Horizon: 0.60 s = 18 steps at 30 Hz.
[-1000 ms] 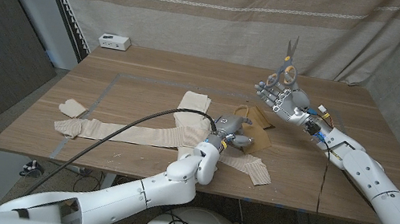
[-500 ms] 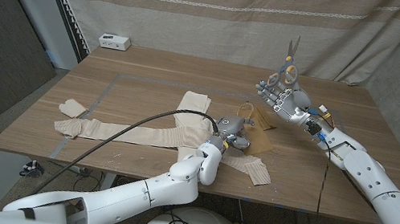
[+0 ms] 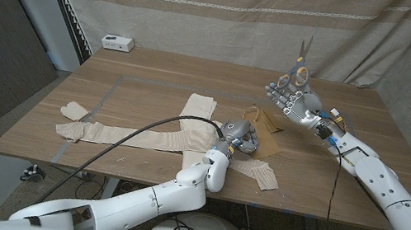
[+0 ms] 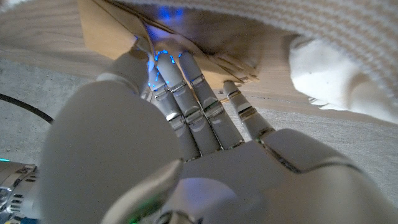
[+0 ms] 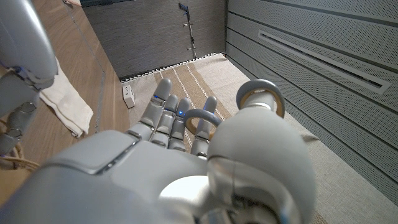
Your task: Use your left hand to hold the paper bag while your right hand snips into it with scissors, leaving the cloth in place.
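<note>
Brown paper bag (image 3: pixel 263 133) lies flat beside cloth (image 3: pixel 185 137), mid-table. Left hand (image 3: pixel 237 134) presses bag's near edge, fingers (image 4: pixel 186 99) on paper. Right hand (image 3: pixel 290 101) grips scissors (image 3: pixel 298 64) aloft, blades up. Bag likely light, thin, crumple-prone: pin flat, snip free edge.

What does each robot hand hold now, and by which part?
The right hand holds grey metal scissors by the handle loops, blades up. The left hand presses the brown paper bag at its edge.

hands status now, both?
Left hand: fingers press on the paper bag; whether it grips it cannot be told.
Right hand: holding the scissors, raised above the table.
</note>
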{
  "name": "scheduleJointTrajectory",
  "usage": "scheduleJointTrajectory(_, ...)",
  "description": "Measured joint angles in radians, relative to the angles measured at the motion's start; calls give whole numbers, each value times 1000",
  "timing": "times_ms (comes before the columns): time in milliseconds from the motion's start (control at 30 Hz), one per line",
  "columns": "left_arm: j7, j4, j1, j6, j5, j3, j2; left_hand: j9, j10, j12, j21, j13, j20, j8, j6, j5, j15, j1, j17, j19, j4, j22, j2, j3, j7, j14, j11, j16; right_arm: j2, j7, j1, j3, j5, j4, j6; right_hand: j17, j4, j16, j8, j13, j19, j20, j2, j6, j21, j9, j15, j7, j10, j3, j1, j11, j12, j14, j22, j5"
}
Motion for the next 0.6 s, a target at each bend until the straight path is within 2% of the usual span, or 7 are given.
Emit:
scheduleJointTrajectory(100, 19, 4, 4, -10, -21, -8, -3, 0, 0, 9, 22, 1, -9, 9, 0, -7, -19, 4, -77, 41, -2, 5, -4, 13, 3, 53, 0, -65, -3, -2, -5, 3, 1, -6, 2, 0, 0, 0, 0, 0, 0, 0, 0, 3, 0, 0, 0, 3, 0, 0, 0, 0, 0, 0, 0, 0)
scheduleJointTrajectory(233, 40, 5, 16, -25, -54, -28, -8, 53, -4, 21, 41, 7, -12, 16, -12, -8, -28, 4, -159, 74, 0, -6, -4, 19, 15, 109, 4, -122, -5, -7, -8, 6, 2, -10, 5, 0, 0, 0, 0, 0, 0, 0, 0, 3, 0, 0, 0, 3, 0, 0, 0, 0, 0, 0, 0, 0)
scheduleJointTrajectory(367, 59, -3, 30, -43, -89, -51, -8, 66, -6, 31, 56, 14, -17, 24, -13, -8, -27, 13, -199, 90, -2, -7, -13, 21, 23, 140, 6, -140, -6, -9, -9, 7, 2, -14, 7, 0, 0, 0, 0, 0, 0, 0, 0, 3, 0, 0, 0, 3, 0, 0, 0, 0, 0, 0, 0, 0)
scheduleJointTrajectory(600, 94, -25, 50, -100, -148, -94, 1, 88, -25, 47, 79, 52, -15, 27, -30, -15, -27, 22, -244, 113, -2, 10, -4, 22, 40, 160, 1, -149, -8, -12, -16, 12, 3, -23, 15, 0, 0, 0, 2, 0, 6, -6, 0, 0, 0, 0, 0, 7, 1, 0, 0, -1, -1, 0, 0, 0)
